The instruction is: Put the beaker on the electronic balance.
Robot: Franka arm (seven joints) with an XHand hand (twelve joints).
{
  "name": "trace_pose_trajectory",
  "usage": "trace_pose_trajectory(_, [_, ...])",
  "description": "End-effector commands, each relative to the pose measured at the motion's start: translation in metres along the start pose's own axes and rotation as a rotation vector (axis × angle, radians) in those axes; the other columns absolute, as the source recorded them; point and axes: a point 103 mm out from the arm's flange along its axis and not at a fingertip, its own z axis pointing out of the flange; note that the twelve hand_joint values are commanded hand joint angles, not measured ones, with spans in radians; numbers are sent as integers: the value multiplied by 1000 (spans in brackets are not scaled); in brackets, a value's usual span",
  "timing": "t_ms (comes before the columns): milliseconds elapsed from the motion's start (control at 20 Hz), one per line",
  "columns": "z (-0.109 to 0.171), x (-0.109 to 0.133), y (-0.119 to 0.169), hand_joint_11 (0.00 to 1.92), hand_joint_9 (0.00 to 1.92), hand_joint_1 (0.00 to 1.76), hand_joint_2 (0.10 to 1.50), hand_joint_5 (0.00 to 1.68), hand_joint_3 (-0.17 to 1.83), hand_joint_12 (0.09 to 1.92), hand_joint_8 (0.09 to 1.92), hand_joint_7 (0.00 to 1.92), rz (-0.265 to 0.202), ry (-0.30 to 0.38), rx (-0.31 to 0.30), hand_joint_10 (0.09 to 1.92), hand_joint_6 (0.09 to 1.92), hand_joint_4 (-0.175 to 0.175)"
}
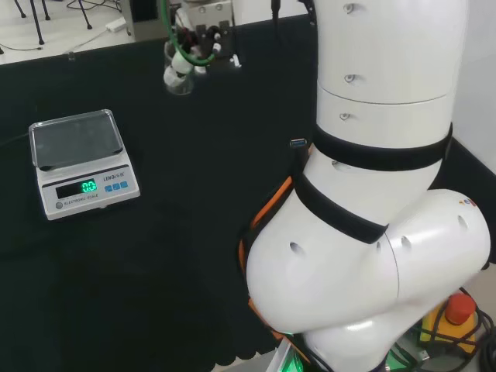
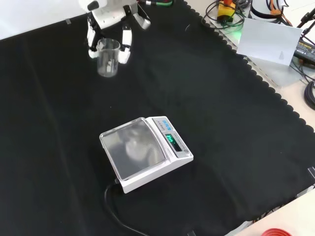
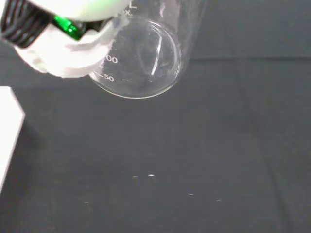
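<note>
While the hand (image 2: pixel 109 19) hangs over the far end of the black cloth (image 2: pixel 206 113) in the front view, its fingers (image 2: pixel 125 48) are curled round the clear glass beaker (image 2: pixel 108 58), one on each side of the wall just under the rim. That beaker stands upright in the grasp, long axis running straight up and down, mouth up and base toward the cloth (whether the base touches the cloth I cannot tell). In the wrist view its round bottom (image 3: pixel 141 63) faces the camera, printed marks showing on the side beside a white finger (image 3: pixel 73 53). Moving rightward and nearer in the front view, the electronic balance (image 2: pixel 145 152) sits well apart from the beaker, its square steel pan bare, its green display lit, a black cord trailing from its near corner. In the head view the balance (image 1: pixel 81 163) lies at the left, with the hand (image 1: pixel 194 43) and beaker (image 1: pixel 178 77) farther off and to its right, beside the arm's big white links (image 1: pixel 372 194).
</note>
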Motion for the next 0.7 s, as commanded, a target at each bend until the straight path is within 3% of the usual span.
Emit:
trace_pose_trajectory(50, [3,53,8,1248,1368,1136,715,1373,467,928,912,1142,-77,-28,18,429,405,175])
trace_pose_trajectory(700, [3,161,19,1241,1373,1137,712,1372,474,925,912,1143,-226,-62,22,425,409,175])
